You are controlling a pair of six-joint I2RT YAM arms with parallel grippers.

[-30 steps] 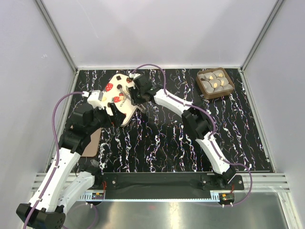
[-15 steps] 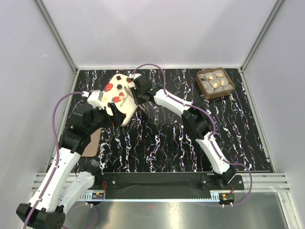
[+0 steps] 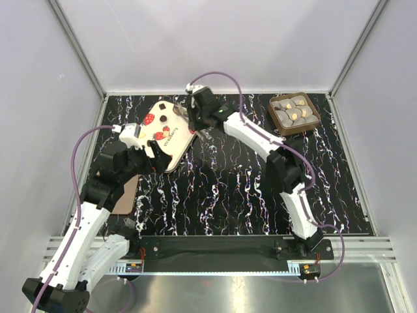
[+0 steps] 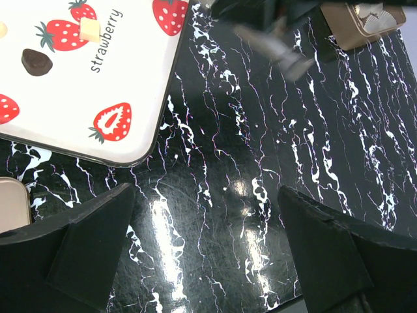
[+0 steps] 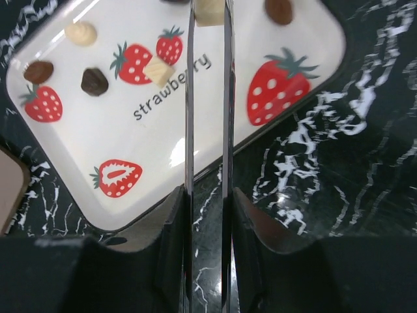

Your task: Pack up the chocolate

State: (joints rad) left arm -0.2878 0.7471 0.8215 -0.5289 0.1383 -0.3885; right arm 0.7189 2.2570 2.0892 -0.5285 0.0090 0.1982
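Brown square tray (image 3: 272,111) holding the chocolate (image 3: 294,112) sits in the far right corner of the table (image 3: 228,189), seen from the top. The right tool (image 3: 195,124) hangs at the right edge of the lid (image 3: 171,140) printed with strawberries. The chocolate in the tray lies to its right and slightly farther back, well apart. The left tool (image 3: 156,160) is over the lid's near corner, farther off. Judgement: the right arm is the nearer one. The tray is square, so it has no long axis, and its sides sit slightly turned against the table edges. The pieces are round, so no heading to read.

Left wrist view: left tool (image 4: 205,189) released, fingers wide apart, bare table (image 4: 228,248) between them. Lid (image 4: 85,85) upper left. Tray (image 4: 355,36) with a pale piece of chocolate (image 4: 378,16) at upper right, past the blurred right tool (image 4: 273,45).

Right wrist view: right tool (image 5: 208,78) nearly clenched, a slim gap between thin blades, a pale piece of chocolate held between their tips. Lid (image 5: 130,130) lies beneath, long axis running lower left to upper right. More chocolate in view on the lid.
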